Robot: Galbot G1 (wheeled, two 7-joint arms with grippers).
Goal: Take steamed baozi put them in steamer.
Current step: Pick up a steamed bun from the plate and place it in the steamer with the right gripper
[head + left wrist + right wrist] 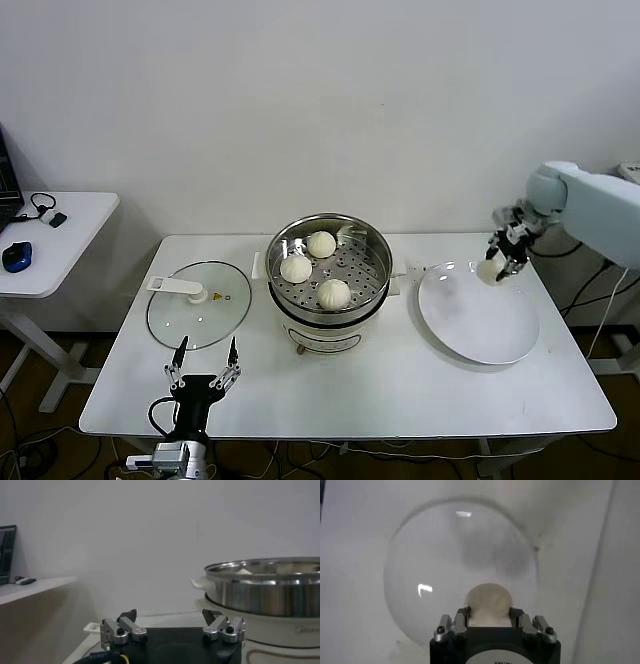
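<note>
Left gripper (204,352) sits closest to us at the front edge of the white surface (400,390), jaws spread wide with nothing between them, parked just in front of the glass lid (198,303). In its wrist view we see its two fingertips (127,625) apart and the steamer (270,592) wall just beyond.

Right gripper (503,253) is over the far rim of the white plate (480,318), jaws clamped on one baozi (489,270). From the right wrist view we see that bun (488,604) pinched between the two fingers (461,618), protruding past the tips, with the plate (430,570) beneath it; whether the bun touches the plate we cannot tell.

Three more baozi (322,243) lie on the perforated tray inside the steamer (372,232), which stands mid-surface between lid and plate.
</note>
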